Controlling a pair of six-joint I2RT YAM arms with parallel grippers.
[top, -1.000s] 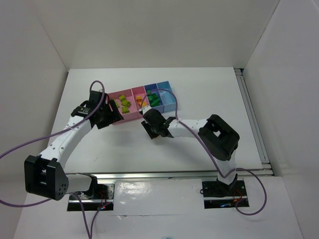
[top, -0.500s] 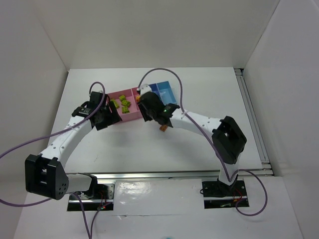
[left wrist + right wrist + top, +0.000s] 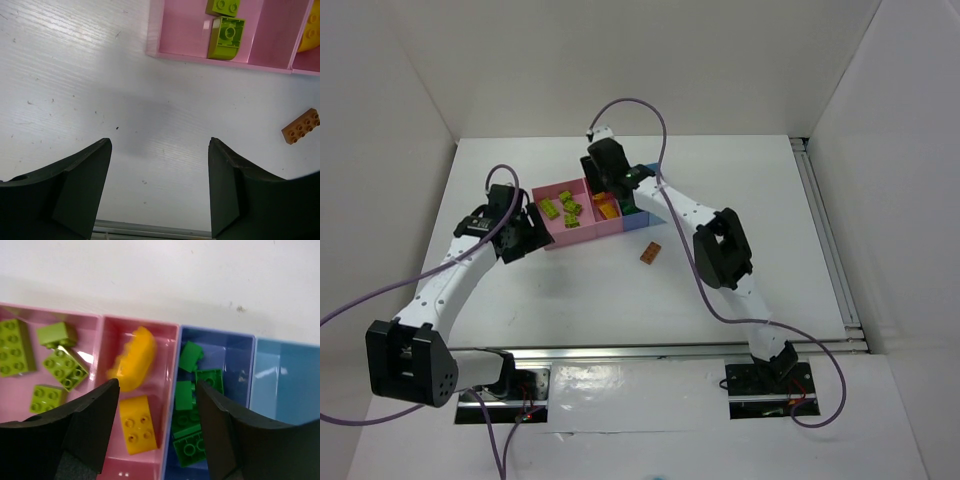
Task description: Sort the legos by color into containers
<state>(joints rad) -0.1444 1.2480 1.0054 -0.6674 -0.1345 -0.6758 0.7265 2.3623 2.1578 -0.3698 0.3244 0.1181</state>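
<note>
1. Top external view.
   - The row of four joined open plastic bins (image 3: 582, 236) sits mid-way across the white bench (image 3: 750, 210).
   - One brown-orange studded plastic brick (image 3: 650, 253) lies loose on the bench, near the row's front but apart from it.
   - The left arm reaches forward with its elbow low, and the left fingers (image 3: 523, 235) are just beside the row's left end.
   - The right arm is stretched far forward and leftward, with the right fingers (image 3: 605, 182) over the middle of the row.
2. Left wrist view.
   - The left fingers (image 3: 75, 190) are spread wide, hold nothing and point down at bare bench.
   - The first pink bin (image 3: 155, 30) holds lime green bricks (image 3: 226, 37).
   - The brown-orange studded plastic brick (image 3: 300, 126) shows at the right edge.
3. Right wrist view.
   - The right fingers (image 3: 85, 425) are also wide apart and empty.
   - The second pink bin (image 3: 166, 370) holds yellow-orange bricks (image 3: 134, 359).
   - The darker blue bin (image 3: 235, 355) holds dark green bricks (image 3: 192, 442).
   - The light blue bin (image 3: 287, 385) shows no brick.
4. Step in hand, as a judgement: fetch the loose brick, probably for the light blue bin.
   - The brick lies askew to the row, so rotate the wrist first so that the fingers close across its narrow width.
   - Descend vertically and centred, and close only when both fingers flank the brick.
   - Lift clear of the bin walls before traversing — then release low inside the bin.
</note>
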